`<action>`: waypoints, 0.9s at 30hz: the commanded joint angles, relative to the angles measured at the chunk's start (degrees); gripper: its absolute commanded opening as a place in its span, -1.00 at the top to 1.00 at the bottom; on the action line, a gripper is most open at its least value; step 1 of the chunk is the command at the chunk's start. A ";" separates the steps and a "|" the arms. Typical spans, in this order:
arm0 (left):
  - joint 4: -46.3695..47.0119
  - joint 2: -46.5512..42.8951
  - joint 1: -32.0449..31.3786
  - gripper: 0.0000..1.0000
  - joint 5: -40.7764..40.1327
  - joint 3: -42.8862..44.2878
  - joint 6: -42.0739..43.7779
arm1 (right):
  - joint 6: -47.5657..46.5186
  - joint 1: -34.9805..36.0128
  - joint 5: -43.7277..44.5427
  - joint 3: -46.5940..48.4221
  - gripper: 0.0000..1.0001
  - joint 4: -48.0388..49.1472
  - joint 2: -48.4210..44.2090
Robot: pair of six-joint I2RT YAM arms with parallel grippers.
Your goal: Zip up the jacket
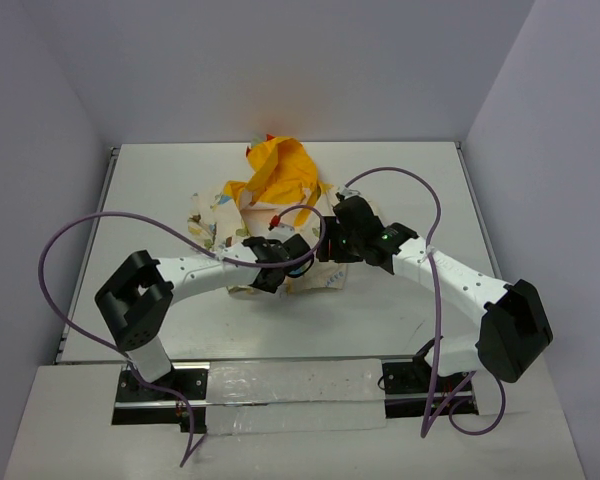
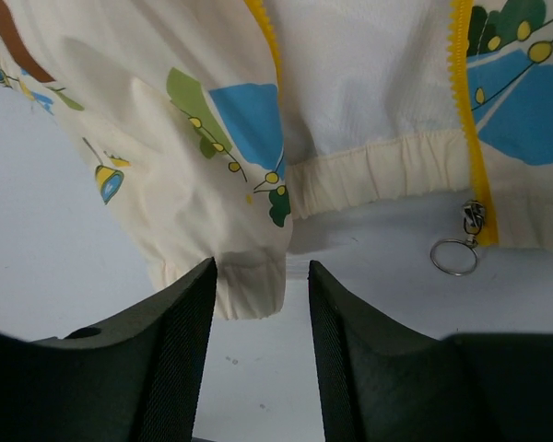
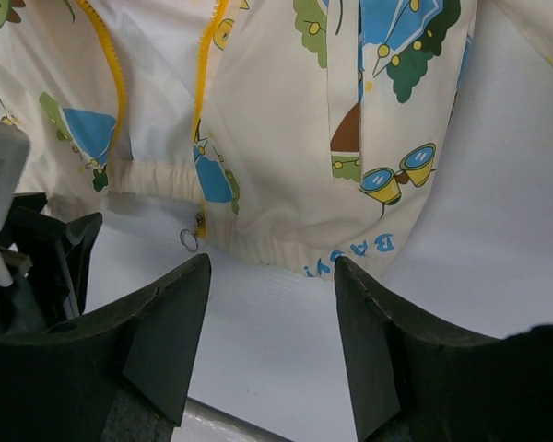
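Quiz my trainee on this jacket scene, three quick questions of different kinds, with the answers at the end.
1. True or false: the jacket is already zipped closed.
2. Where does the zipper slider sit? A: at the bottom end of the zipper. B: halfway up. C: at the collar.
3. Fill in: the zipper tapes are ___ in colour.

Key
1. False: the two tapes lie apart, with white lining showing between them.
2. A.
3. Yellow.
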 commanded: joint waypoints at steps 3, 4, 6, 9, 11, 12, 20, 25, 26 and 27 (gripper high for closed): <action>3.21 1.94 -0.31 0.16 -3.78 -2.25 -0.58 | 0.17 -0.39 0.94 -0.32 -0.28 0.70 -1.59; 3.21 2.11 -0.31 0.18 -4.01 -2.29 -0.57 | 0.09 -0.39 0.96 -0.33 -0.28 0.61 -1.60; 3.30 2.68 -0.31 0.18 -4.28 -2.44 -0.62 | 0.00 -0.39 0.81 -0.24 -0.28 0.51 -1.52; 3.90 3.22 -0.31 0.15 -3.86 -3.50 -0.70 | -0.11 -0.39 0.63 -0.44 -0.29 0.49 -1.83; 4.36 3.20 -0.31 0.06 -3.78 -4.41 -0.99 | -0.20 -0.39 0.70 -0.60 -0.29 0.42 -2.05; 4.54 3.02 -0.31 0.05 -3.79 -4.76 -0.99 | -0.20 -0.47 0.79 -0.68 -0.29 0.42 -2.31; 5.03 4.85 -0.31 -0.16 -4.48 -4.72 -0.29 | -0.28 -0.39 0.46 -0.02 -0.29 0.39 -1.84; 4.89 5.49 -0.31 0.07 -5.43 -4.49 -0.55 | -0.89 -0.39 1.29 0.72 -0.29 -0.36 -1.78; 4.96 5.41 -0.31 0.10 -5.45 -4.49 -0.56 | -0.98 -0.39 1.31 0.72 -0.29 -0.45 -1.78; 5.03 5.04 -0.31 0.15 -5.45 -4.49 -0.56 | -0.93 -0.39 1.43 0.84 -0.29 -0.64 -1.78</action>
